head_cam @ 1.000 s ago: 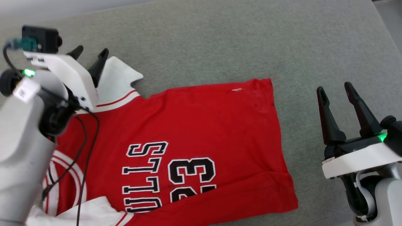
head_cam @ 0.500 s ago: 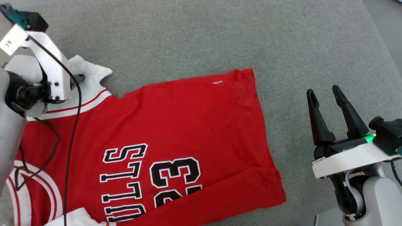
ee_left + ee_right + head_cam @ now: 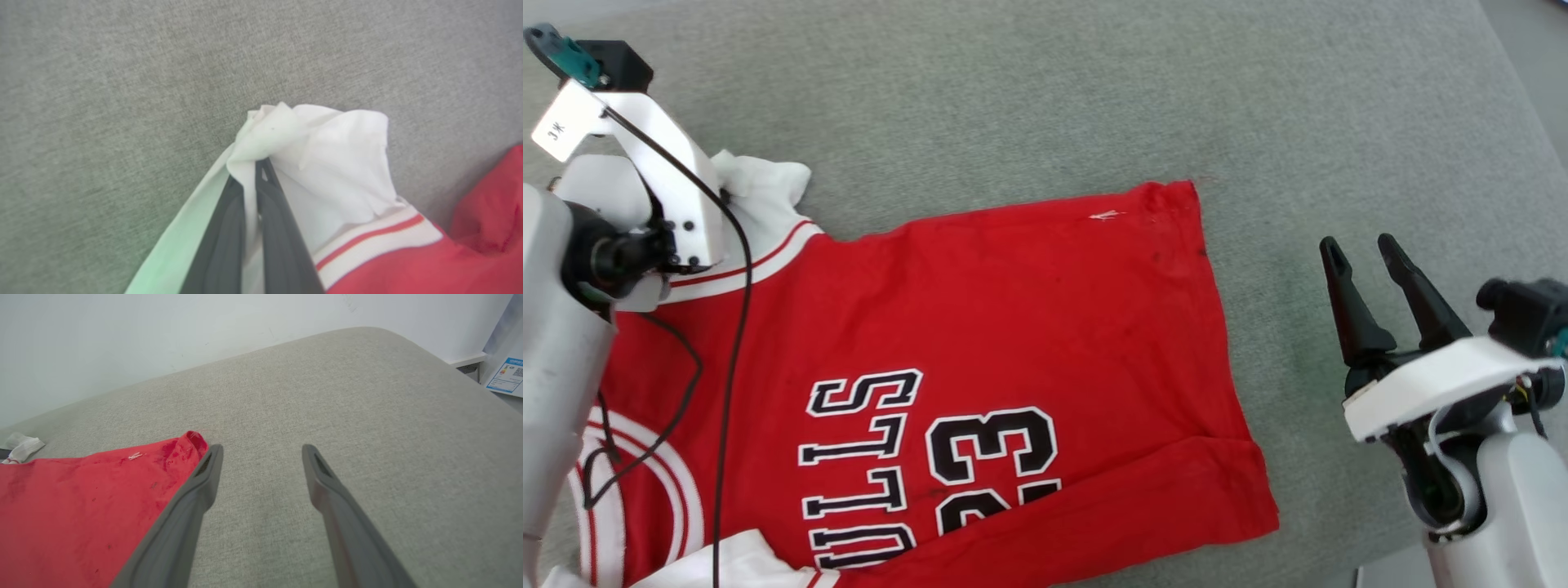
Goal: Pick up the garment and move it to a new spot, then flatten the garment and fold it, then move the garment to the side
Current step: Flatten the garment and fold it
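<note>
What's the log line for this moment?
left end effector: shut on jersey sleeve | right end effector: open, clear of jersey

One garment point(image 3: 1029, 327), one left end effector point(image 3: 250, 173), one right end effector point(image 3: 1358, 242) and one grey cushion point(image 3: 1094, 98).

Soft matt cloth garment point(image 3: 1013, 327), coarse woven grey upholstery point(image 3: 1094, 98)
</note>
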